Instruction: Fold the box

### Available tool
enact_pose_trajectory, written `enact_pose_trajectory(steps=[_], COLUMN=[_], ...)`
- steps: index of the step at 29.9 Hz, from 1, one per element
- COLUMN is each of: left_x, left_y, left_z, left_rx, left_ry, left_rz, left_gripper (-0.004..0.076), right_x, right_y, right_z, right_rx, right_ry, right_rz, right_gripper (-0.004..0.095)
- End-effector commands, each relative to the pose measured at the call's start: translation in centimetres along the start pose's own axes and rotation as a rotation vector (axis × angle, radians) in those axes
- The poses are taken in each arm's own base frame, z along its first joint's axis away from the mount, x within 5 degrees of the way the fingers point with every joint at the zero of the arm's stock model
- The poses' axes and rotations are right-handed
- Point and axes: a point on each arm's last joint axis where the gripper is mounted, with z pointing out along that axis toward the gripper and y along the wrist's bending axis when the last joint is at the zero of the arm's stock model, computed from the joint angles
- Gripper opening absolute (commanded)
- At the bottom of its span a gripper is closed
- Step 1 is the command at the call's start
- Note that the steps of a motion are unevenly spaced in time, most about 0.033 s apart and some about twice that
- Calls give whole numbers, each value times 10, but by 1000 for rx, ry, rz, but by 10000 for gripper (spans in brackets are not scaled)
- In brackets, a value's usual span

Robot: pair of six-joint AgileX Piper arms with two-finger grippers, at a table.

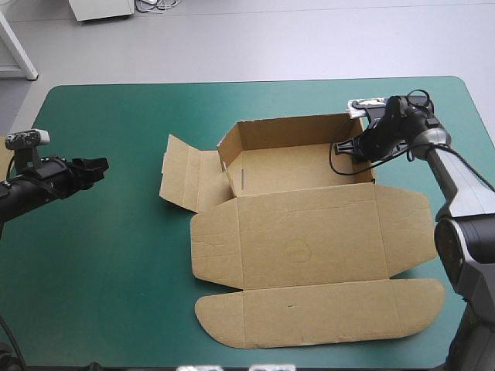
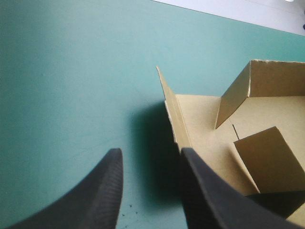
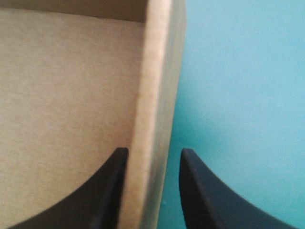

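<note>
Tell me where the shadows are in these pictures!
Left wrist view: a dark shadow lies on the teal-green cover beside the raised flap of the box, ahead of the left gripper. High view: only faint shading inside the tray, by its walls. Right wrist view: hardly any shadow beside the wall between the fingers of the right gripper.

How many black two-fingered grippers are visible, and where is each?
2. The left gripper is over the teal-green cover, apart from the brown cardboard box and its left flap. The right gripper stands open astride the raised right wall. None seems hidden.
</note>
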Motion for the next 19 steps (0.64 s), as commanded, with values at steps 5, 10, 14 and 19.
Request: enact_pose_trajectory(steps=[5,10,14,19], left_x=[-13,-13,-13,-13], left_y=[-9,-10,-10,-10], left_z=[-8,-8,-8,-8], left_rx=[19,22,23,24], left_ry=[-80,-80,-81,-81], left_rz=[-6,-8,-7,-7], left_gripper=[241,241,241,241], right_x=[-15,-11,-12,-12], right_y=[-8,-12,-14,-17], right_z=[-58,-46,-41,-40], right_rx=[85,120,136,162], right_ry=[-149,-89,-83,-88], right_rz=[-20,-30,-39,-44], right_gripper=[1,1,8,153])
